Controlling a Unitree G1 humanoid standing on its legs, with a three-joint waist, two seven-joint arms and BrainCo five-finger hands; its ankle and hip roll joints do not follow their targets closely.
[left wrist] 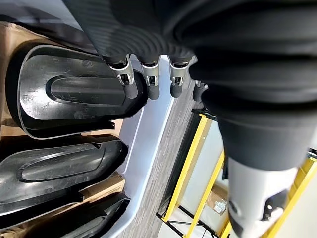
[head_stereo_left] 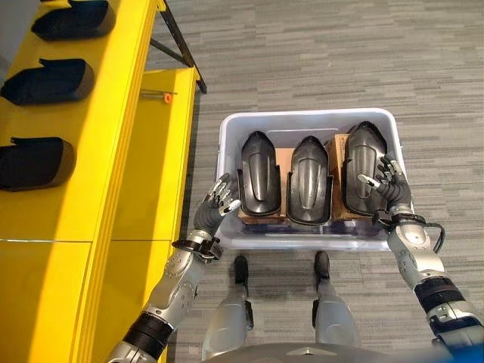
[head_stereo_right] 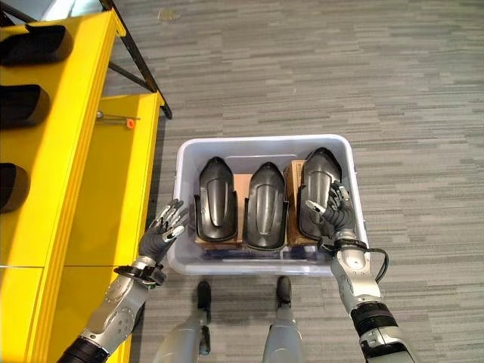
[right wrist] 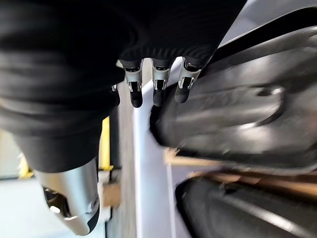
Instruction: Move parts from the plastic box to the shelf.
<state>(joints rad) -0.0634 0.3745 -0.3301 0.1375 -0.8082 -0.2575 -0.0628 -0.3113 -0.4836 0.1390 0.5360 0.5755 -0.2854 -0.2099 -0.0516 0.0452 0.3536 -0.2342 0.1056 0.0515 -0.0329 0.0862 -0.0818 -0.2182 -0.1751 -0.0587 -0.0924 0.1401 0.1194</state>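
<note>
- Left hand (head_stereo_left: pixel 215 203) at 8 o'clock, fingers relaxed, outside the box (head_stereo_left: pixel 229 128) wall.
- Right hand (head_stereo_left: pixel 389 185) at 4 o'clock, fingers loosely spread over the rightmost part (head_stereo_left: pixel 361 166).
- Three black parts in box; more on yellow shelf (head_stereo_left: pixel 113 113) at 10 o'clock.

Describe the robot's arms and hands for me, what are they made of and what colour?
Both arms are silver-grey jointed segments, seemingly metal, with black bands near the elbows. Each robot hand, left and right, has slim silver fingers with dark tips and a thumb set apart. A dark ribbed cover wraps the back of the hand and wrist. A black cable loops beside the right wrist.
</note>
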